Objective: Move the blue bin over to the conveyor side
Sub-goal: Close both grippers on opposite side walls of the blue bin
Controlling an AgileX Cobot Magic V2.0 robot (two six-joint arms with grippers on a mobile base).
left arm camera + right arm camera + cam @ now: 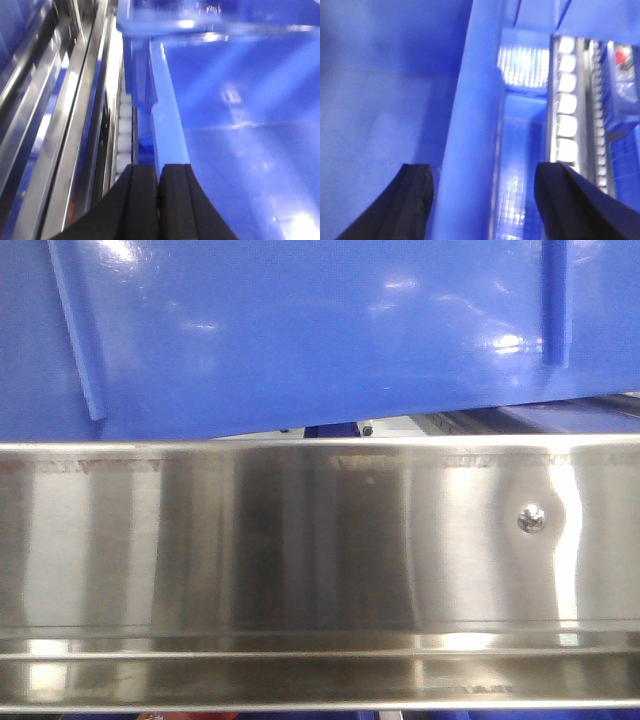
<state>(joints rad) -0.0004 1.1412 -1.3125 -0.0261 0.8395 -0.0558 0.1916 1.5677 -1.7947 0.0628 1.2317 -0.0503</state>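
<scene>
The blue bin [320,330] fills the top of the front view, its glossy ribbed wall hanging tilted just above a steel rail. In the left wrist view the blue bin [240,125] shows its inside and its thick rim [167,130]. My left gripper [159,170] is shut, its black fingers pressed together over that rim with nothing seen between them. My right gripper [485,169] is open and straddles the bin's rim [475,125], one finger inside the bin and one outside. The conveyor is in view beside the bin.
A shiny stainless-steel rail [320,540] with a screw [531,519] crosses the front view below the bin. A rack of small white rollers [566,100] runs close beside the bin's outer wall. The same kind of rollers [124,130] and steel rails [60,125] lie left of the bin.
</scene>
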